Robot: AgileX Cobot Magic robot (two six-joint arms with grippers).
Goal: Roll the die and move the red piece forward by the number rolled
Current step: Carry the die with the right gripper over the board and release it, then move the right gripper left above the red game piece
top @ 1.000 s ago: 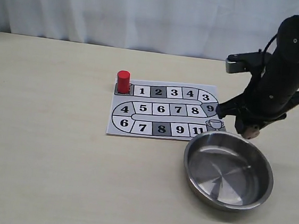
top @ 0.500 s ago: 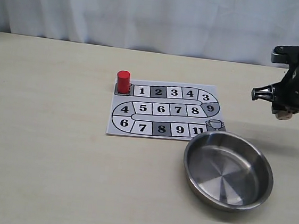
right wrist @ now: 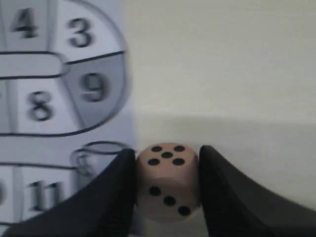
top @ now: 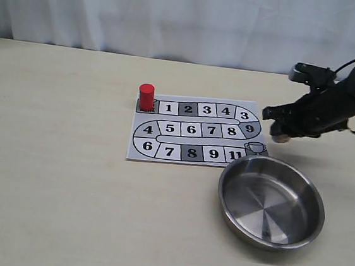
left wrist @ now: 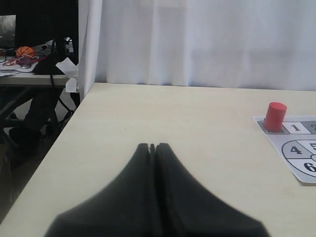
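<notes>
The red piece (top: 146, 97) (left wrist: 274, 116) stands upright on the start square at the top left of the paper board (top: 165, 132). My right gripper (top: 281, 134) (right wrist: 167, 177) is shut on the die (right wrist: 167, 180), a pale wooden cube with five pips and three pips showing. It hangs above the table just right of the board's 9 square (right wrist: 94, 89), beyond the bowl's far rim. My left gripper (left wrist: 152, 146) is shut and holds nothing, far left of the board; it is out of the exterior view.
A shiny metal bowl (top: 271, 202) sits on the table off the board's lower right corner. The table's left edge (left wrist: 54, 143) drops off toward a cluttered side area. A white curtain backs the table.
The right arm swung away to the right and up, then came back left and lower. It now holds the die near the board's 9 square. The red piece stayed put.
</notes>
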